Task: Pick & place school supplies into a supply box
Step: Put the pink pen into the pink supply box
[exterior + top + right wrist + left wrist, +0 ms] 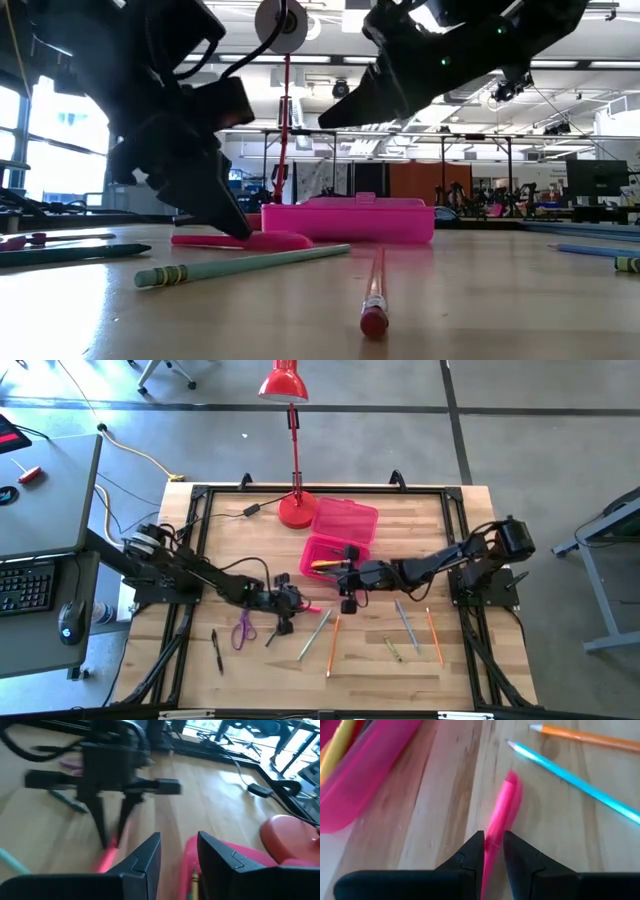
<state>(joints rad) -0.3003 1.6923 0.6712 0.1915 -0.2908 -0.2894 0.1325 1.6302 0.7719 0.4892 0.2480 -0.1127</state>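
Note:
The pink marker [506,795] lies on the wooden table between the pink supply box [328,555] and a teal pencil [315,635]. My left gripper [493,837] is down at the table, part open around the marker; it also shows in the low view [225,215]. The box sits open with its lid [346,518] folded back and holds a yellow pencil [325,565]. My right gripper [177,845] hovers open and empty over the box's near edge [348,578]. Purple scissors [243,630] lie nearer the table's left. My left gripper has its two fingers part open around the pink marker, at the barrel back from the tip [499,817]. The fingers come from above, slanting down, one on each side of the barrel. The marker still lies flat on the table [240,240].
An orange pencil [333,645], black pen [217,650], short green piece [392,648], blue pencil [405,625] and another orange pencil [433,625] lie along the near half. The red lamp's base [297,510] stands beside the box lid, with a black cable [225,515] nearby.

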